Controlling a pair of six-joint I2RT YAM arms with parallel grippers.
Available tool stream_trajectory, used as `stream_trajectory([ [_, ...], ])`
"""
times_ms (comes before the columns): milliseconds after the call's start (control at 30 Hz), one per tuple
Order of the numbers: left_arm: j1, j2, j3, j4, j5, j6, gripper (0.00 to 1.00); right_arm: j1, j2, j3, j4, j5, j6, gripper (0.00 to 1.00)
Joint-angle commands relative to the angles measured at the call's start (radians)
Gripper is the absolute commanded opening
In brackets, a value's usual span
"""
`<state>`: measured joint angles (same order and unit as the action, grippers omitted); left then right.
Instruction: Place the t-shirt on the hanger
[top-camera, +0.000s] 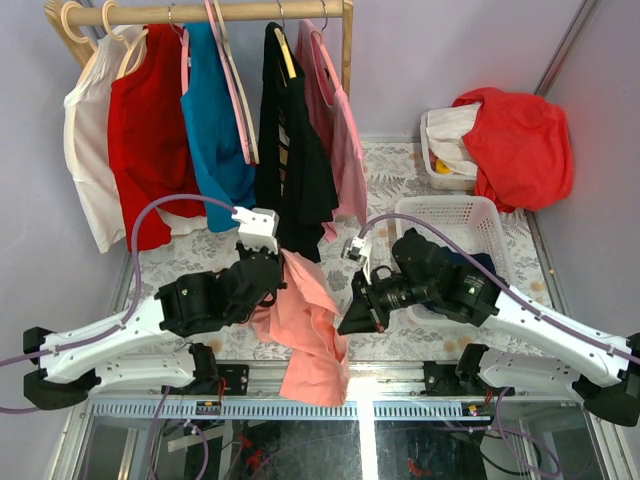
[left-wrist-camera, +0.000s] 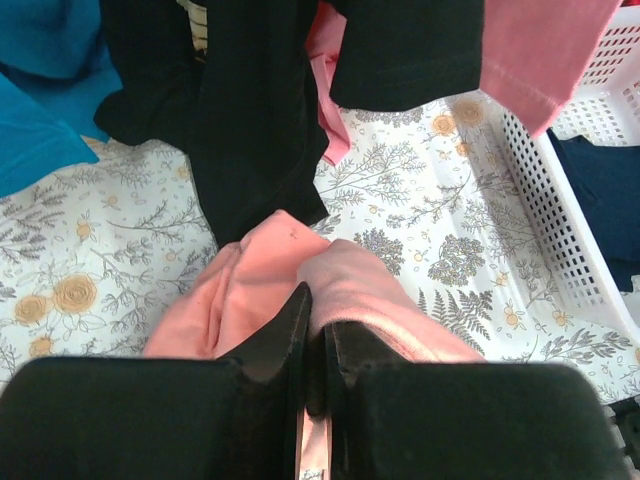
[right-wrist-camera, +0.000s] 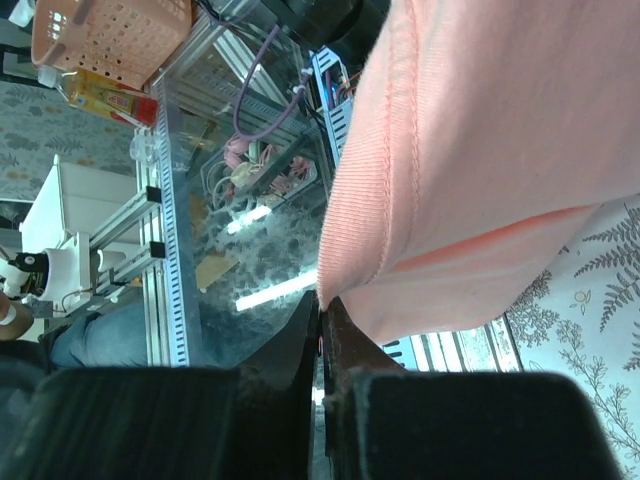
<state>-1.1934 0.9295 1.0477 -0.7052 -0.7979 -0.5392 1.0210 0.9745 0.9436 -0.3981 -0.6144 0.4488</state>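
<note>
The salmon t-shirt (top-camera: 305, 325) hangs bunched between my two arms, and its lower part drapes over the table's front edge. My left gripper (top-camera: 278, 272) is shut on a fold of its upper part; in the left wrist view the cloth (left-wrist-camera: 290, 270) wraps both sides of the gripper (left-wrist-camera: 315, 305). My right gripper (top-camera: 352, 318) is shut on a ribbed, stitched edge of the t-shirt (right-wrist-camera: 470, 150), pinched at the gripper's tips (right-wrist-camera: 322, 303). A pale cream hanger (top-camera: 75, 28) hangs at the left end of the clothes rail, far from both grippers.
The rail at the back carries a white top, a red shirt (top-camera: 145, 130), a blue top (top-camera: 215, 120), a black shirt (top-camera: 295, 150) and a pale pink top (top-camera: 342, 140). A white basket (top-camera: 450, 212) with dark clothes stands right of centre. A bin under red cloth (top-camera: 520, 140) is behind it.
</note>
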Motion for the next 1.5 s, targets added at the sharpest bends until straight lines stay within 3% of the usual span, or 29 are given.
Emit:
stream_trajectory([
  [0,0.020,-0.049,-0.033,0.003,-0.046,-0.098,0.05,0.006,0.018,0.075,0.030,-0.042,0.013,0.00],
  [267,0.042,-0.125,-0.044,-0.061,-0.131,-0.154,0.07,0.006,0.164,0.234,-0.045,-0.073,-0.036,0.00],
  [633,0.045,-0.195,0.019,-0.071,-0.266,-0.192,0.13,0.005,0.454,0.746,-0.335,-0.054,-0.190,0.00],
  [733,0.047,-0.198,0.047,-0.056,-0.292,-0.154,0.05,0.005,0.481,0.829,-0.415,0.013,-0.221,0.00],
  [833,0.046,-0.209,0.087,-0.042,-0.286,-0.125,0.00,0.005,0.470,0.833,-0.484,0.143,-0.240,0.00],
  [967,0.046,-0.228,0.157,0.059,-0.220,0.007,0.00,0.005,0.394,0.704,-0.495,0.370,-0.220,0.00],
  [1167,0.046,-0.006,0.526,-0.050,-0.100,0.145,0.00,0.005,0.283,0.567,-0.469,0.574,-0.203,0.00],
  [1233,0.046,0.040,0.607,-0.098,-0.081,0.164,0.00,0.006,0.271,0.572,-0.452,0.584,-0.210,0.08],
  [1367,0.046,0.050,0.641,-0.147,-0.096,0.164,0.00,0.005,0.271,0.659,-0.429,0.562,-0.234,0.44],
  [1467,0.047,0.027,0.611,-0.162,-0.122,0.152,0.00,0.006,0.317,0.834,-0.454,0.601,-0.260,0.52],
])
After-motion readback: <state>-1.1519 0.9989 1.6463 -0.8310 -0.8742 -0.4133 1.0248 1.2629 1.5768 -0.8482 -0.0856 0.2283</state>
